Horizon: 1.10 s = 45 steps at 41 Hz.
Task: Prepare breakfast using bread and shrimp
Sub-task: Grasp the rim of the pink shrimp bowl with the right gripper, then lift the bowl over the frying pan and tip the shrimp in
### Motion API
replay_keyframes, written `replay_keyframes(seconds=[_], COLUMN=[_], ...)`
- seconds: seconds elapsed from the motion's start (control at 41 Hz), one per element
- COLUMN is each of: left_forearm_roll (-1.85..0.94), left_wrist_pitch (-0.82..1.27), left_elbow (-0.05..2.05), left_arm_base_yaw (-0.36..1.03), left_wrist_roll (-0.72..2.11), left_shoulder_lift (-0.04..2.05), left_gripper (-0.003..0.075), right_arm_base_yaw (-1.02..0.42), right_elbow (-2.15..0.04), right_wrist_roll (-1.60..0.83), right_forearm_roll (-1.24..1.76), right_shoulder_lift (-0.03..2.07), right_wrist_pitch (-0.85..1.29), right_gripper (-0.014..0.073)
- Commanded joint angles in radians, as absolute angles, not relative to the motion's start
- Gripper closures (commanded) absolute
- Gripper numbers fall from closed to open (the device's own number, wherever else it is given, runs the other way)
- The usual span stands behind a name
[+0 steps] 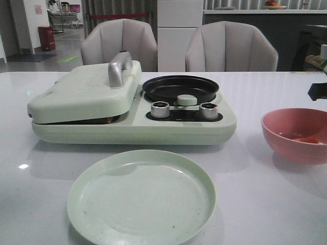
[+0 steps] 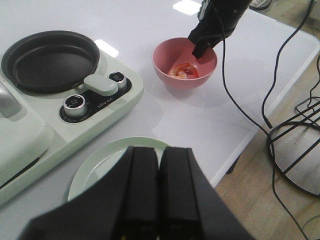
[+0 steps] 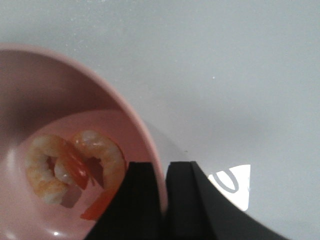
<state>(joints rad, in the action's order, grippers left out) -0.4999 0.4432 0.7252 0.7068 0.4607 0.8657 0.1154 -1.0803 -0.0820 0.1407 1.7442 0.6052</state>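
So the right gripper (image 3: 164,200) hangs over the pink bowl's (image 3: 145,135) rim, jaws nearly closed around it, shrimp (image 3: 75,170) lying inside, left gripper (image 2: 159,190) closed empty

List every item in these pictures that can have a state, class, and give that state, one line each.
Griddle lid: closed, only a narrow gap at its front edge.
Black pan: empty.
Green plate: empty.
Pink bowl: upright, holding the shrimp.
Left gripper: shut, holding nothing.
Right gripper: over the bowl's rim, fingers nearly together, holding the rim.
Bread: not in view.
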Motion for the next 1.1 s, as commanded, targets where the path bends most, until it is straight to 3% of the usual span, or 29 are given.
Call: replay_keyframes(seconds=[0.0,0.366,0.707,1.073], left_forearm_roll=[-0.515,-0.515,-0.515,-0.515], left_wrist_pitch=[0.372,0.38,0.389,0.398], left_elbow=[0.755,0.755,0.755,0.755], left_arm_base_yaw=[0.714,0.714,0.714,0.714], left_wrist_roll=[0.464,0.464,0.464,0.464], left_shoulder_lift=[0.86,0.86,0.86,0.86], left_gripper=[0.0622,0.0622,0.0622,0.0622], right_arm_base_yaw=[0.088,-0.146,-0.367,-0.511], right_elbow=[-1.134,-1.486,-1.801,-1.921], right_wrist_roll=[-0.117,-0.046,0.356,0.585], right_forearm_roll=[0.117,-0.137,-0.802,-1.289], right_shoulder_lift=[1.639,1.617,1.813,1.995], right_wrist_pitch=[0.585,0.646,0.757,0.897], right_gripper=[0.0557,0.0547,0.0547,0.0547])
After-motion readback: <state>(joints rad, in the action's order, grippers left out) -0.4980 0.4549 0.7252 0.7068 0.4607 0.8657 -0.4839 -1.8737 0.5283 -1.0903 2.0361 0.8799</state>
